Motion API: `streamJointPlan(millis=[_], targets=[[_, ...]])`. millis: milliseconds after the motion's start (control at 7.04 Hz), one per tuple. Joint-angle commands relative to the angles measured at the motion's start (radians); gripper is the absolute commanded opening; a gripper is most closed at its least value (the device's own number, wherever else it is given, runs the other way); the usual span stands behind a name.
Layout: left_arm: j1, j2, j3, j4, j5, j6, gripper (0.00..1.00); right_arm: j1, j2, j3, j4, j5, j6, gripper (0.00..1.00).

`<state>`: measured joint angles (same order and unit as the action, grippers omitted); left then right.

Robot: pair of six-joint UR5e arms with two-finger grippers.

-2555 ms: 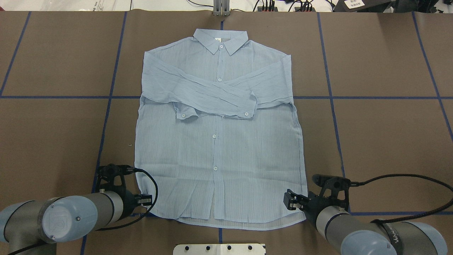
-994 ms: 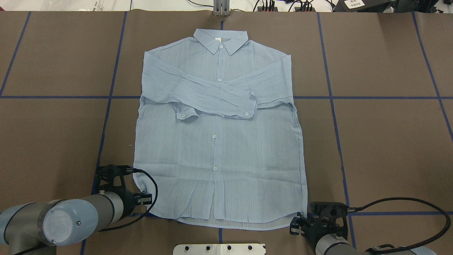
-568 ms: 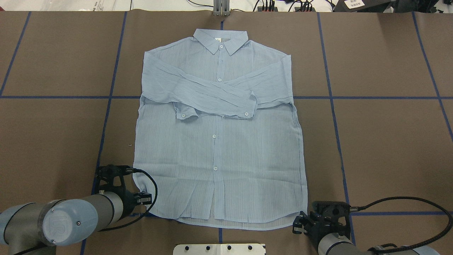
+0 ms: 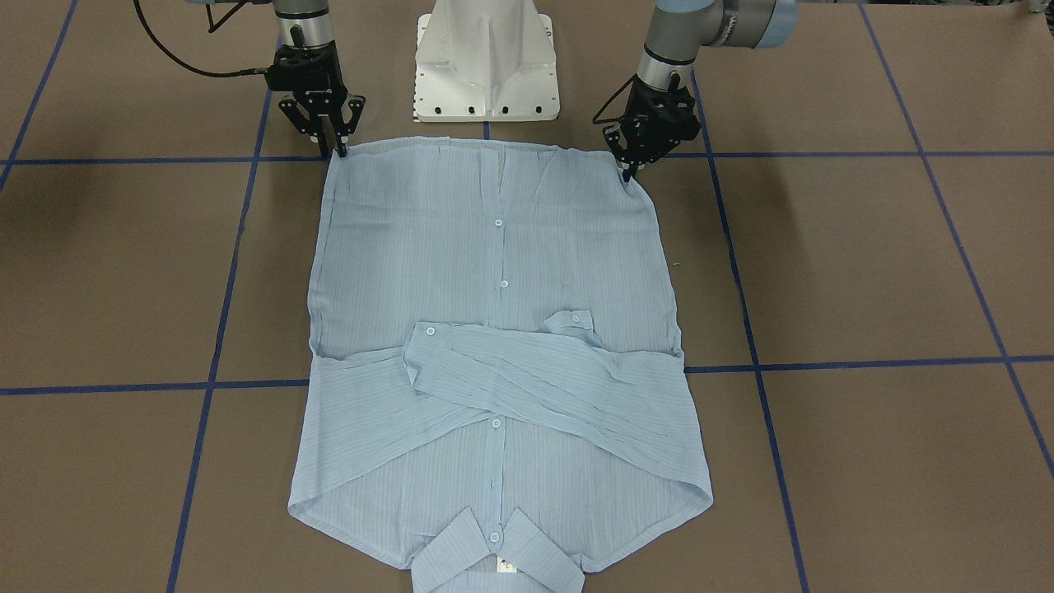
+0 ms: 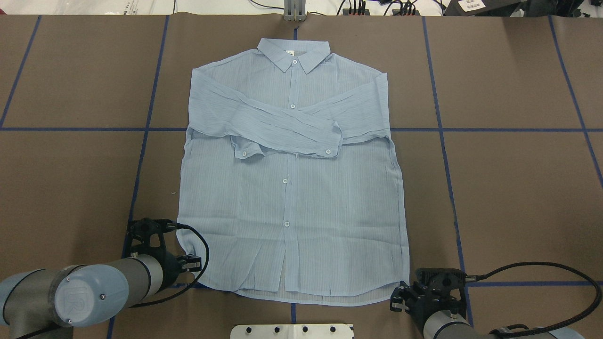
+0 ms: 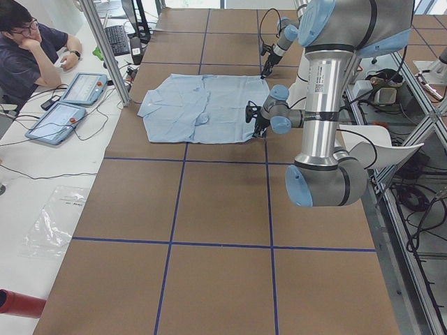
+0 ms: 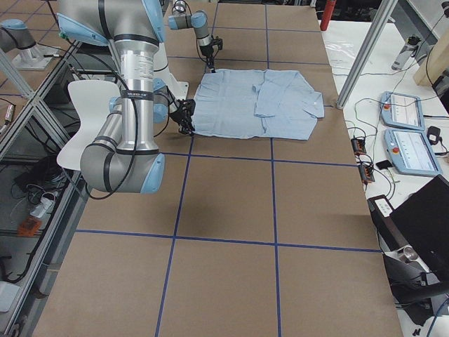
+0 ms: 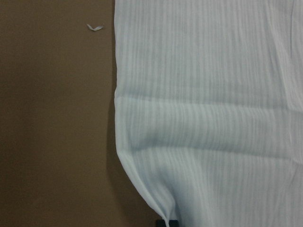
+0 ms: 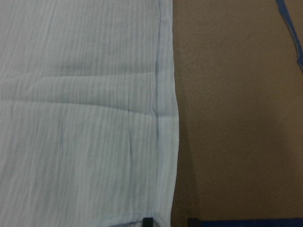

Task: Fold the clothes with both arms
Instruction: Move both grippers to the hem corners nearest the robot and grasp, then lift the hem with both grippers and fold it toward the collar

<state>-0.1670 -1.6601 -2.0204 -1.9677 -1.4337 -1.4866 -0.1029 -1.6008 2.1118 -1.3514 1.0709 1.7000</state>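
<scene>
Half into the hem grasp, with left gripper [image 4: 631, 170] clamped on shirt [image 4: 494, 247] at upper right, right gripper [image 4: 339, 151] parted astride its upper-left corner; needs closing, then lifting together.

Collar [image 4: 469, 552] cropped at edge; left gripper [image 8: 168, 222] clearly visible.

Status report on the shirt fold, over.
Left gripper shut on shirt hem corner. Right gripper open at other corner. Shirt flat, sleeves crossed. Nothing obstructing.

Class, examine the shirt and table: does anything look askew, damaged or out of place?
Nothing looks damaged. The shirt lies flat, sleeves crossed; only a tiny pale scrap lies on the table beside its edge.
</scene>
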Motion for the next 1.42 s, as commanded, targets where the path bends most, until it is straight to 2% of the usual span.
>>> streamJointPlan(millis=[0,284,426,568,710,852,994,1136,1278], targets=[[0.0,0.005,-0.012,0.001,-0.001,0.0,0.0,-0.001,0.011,-0.001,-0.002,-0.037,0.003,0.0],[-0.003,0.006,-0.03,0.003,-0.004,0.002,0.0,-0.001,0.013,0.005,-0.041,-0.063,0.003,0.0],[-0.006,0.023,-0.059,0.006,-0.008,0.006,0.0,0.003,0.002,0.064,-0.058,-0.048,0.0,0.0],[-0.005,0.066,-0.119,0.013,-0.013,0.009,0.0,0.012,0.001,0.188,-0.203,0.04,-0.003,0.0],[-0.006,0.121,-0.226,0.048,-0.036,0.012,0.0,0.015,0.016,0.352,-0.417,0.131,-0.003,0.0],[-0.005,0.126,-0.374,0.181,-0.124,0.012,0.0,0.008,0.054,0.496,-0.603,0.211,-0.003,0.0],[0.004,0.114,-0.538,0.358,-0.175,0.012,0.0,0.005,0.149,0.579,-0.752,0.266,-0.003,0.0],[0.004,0.067,-0.677,0.523,-0.245,0.012,0.0,0.025,0.3,0.592,-0.866,0.318,-0.003,0.0],[-0.015,-0.023,-0.707,0.629,-0.287,0.012,0.0,0.06,0.402,0.594,-0.979,0.378,-0.003,0.0]])
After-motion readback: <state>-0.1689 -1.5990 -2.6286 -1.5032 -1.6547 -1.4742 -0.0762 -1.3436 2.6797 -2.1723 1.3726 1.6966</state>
